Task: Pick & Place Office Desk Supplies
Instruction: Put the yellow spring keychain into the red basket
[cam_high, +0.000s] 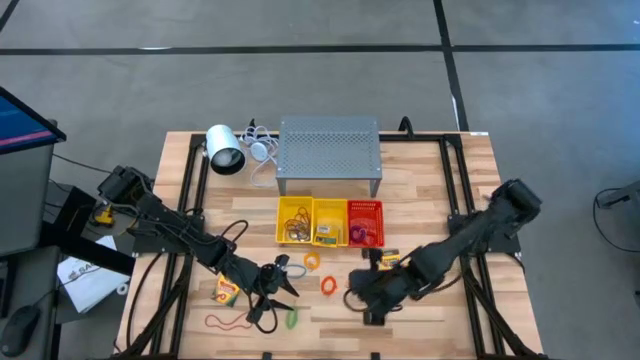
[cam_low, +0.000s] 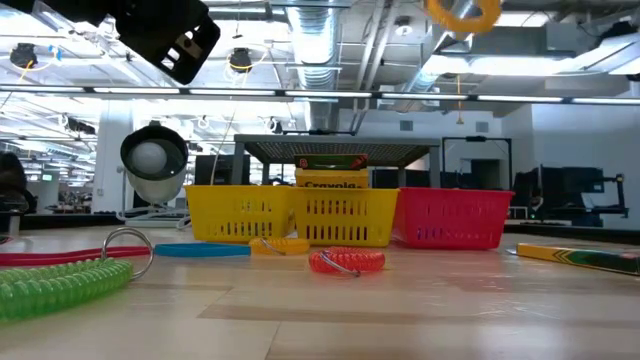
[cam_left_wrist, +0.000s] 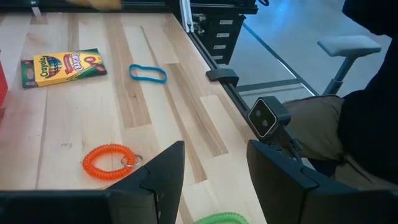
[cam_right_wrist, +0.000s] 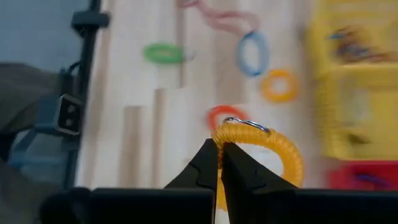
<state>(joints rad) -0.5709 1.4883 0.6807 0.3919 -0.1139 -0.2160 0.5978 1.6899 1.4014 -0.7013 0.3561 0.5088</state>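
Observation:
My right gripper (cam_right_wrist: 219, 154) is shut on a yellow-orange coil ring (cam_right_wrist: 283, 152), held high over the table's near middle (cam_low: 462, 12). My left gripper (cam_left_wrist: 214, 174) hovers open near the table's near-left part (cam_high: 270, 285), touching nothing. On the wood lie an orange coil (cam_left_wrist: 109, 160), a blue band (cam_left_wrist: 148, 73), a green coil (cam_high: 291, 319), a yellow ring (cam_high: 312, 261), a reddish rubber band (cam_high: 228, 322) and two crayon boxes (cam_high: 226, 291) (cam_left_wrist: 62, 67). Another crayon box (cam_low: 330, 180) stands in the middle bin. My right gripper pinches the yellow-orange coil ring between its two fingertips at the stretch of coil beside its metal key ring (cam_right_wrist: 229, 132). The ring is lifted clear of the table and extends forward beyond the fingertips.
Two yellow bins (cam_high: 295, 220) (cam_high: 328, 220) and a red bin (cam_high: 365, 222) stand in a row at mid-table, in front of the grey perforated stand (cam_high: 329, 155). A white lamp (cam_high: 225, 150) lies at the far left. Bare wood shows at the near right.

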